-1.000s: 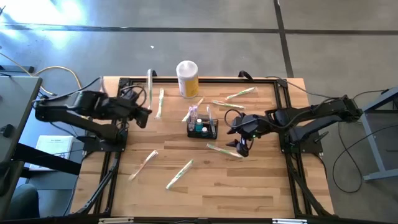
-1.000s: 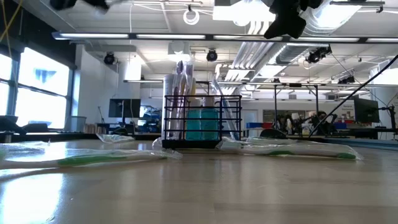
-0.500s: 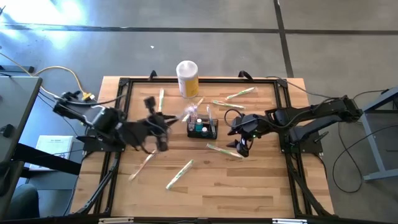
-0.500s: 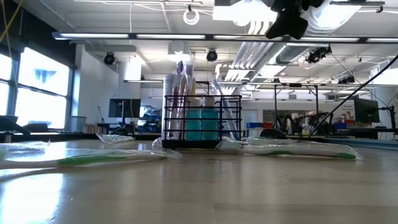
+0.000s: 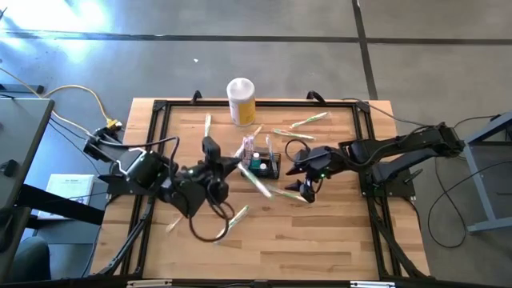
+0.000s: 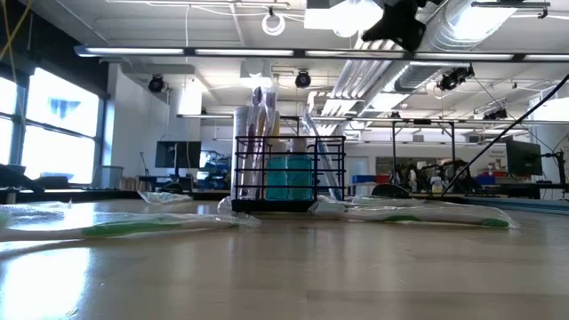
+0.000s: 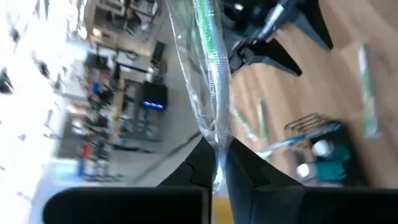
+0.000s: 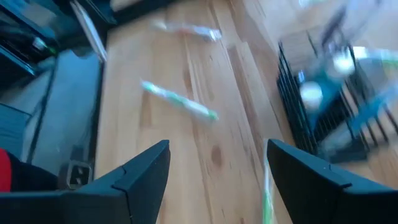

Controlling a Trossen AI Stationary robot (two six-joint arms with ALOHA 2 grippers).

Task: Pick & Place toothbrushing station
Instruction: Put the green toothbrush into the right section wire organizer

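Basket (image 5: 262, 162) unmoved, left hand (image 5: 232, 166) now beside

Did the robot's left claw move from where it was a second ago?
Yes. The left gripper, shut on a wrapped toothbrush, swung from the table's left edge toward the black wire basket in the middle.

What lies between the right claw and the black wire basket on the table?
In the high view, one wrapped toothbrush lies on the wood just below the stretch between the open right claw and the basket; otherwise that stretch is bare.
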